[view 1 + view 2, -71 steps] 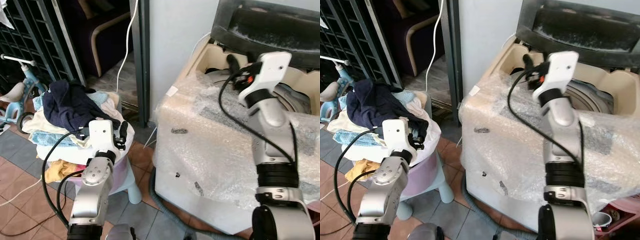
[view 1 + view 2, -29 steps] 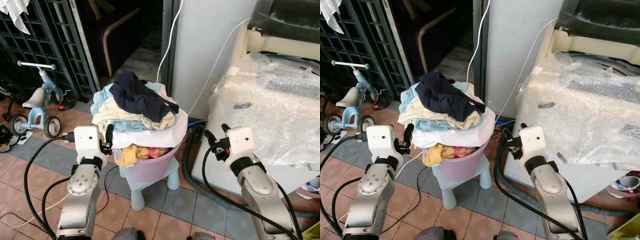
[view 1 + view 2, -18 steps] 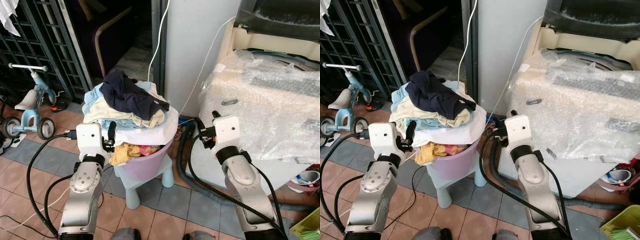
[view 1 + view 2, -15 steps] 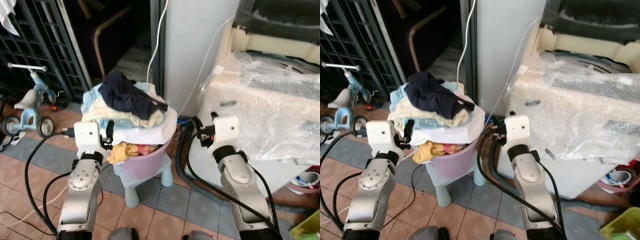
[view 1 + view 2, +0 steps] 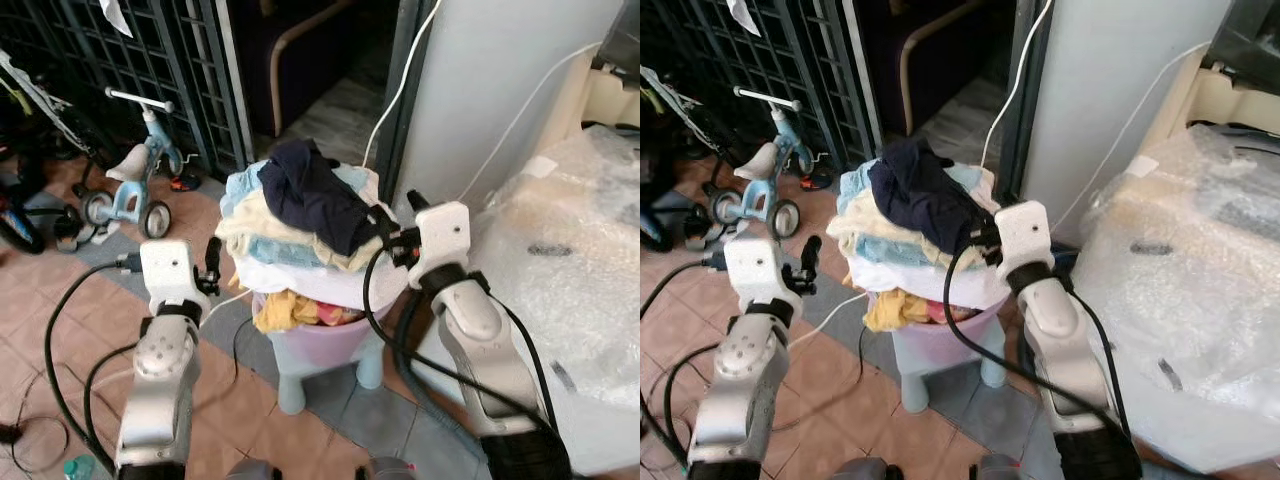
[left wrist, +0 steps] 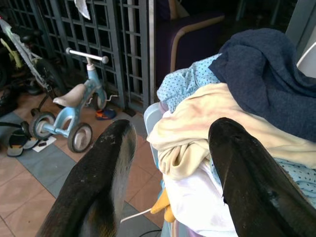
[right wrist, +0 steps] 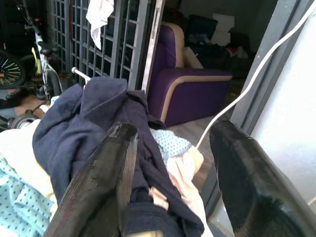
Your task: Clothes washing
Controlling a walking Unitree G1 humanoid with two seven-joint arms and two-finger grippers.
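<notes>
Both grippers were spread open; right gripper (image 7: pixel 168 177) was nearer, touching the dark shirt (image 5: pixel 318 195) lying just left; left gripper (image 6: pixel 170 177) waited beside the pile.

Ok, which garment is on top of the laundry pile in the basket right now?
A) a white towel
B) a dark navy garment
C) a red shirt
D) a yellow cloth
B: a dark navy garment lies on top of the pile, over the cream and light blue pieces.

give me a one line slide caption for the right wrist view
Open right gripper poised over the navy garment topping the laundry pile.
</notes>
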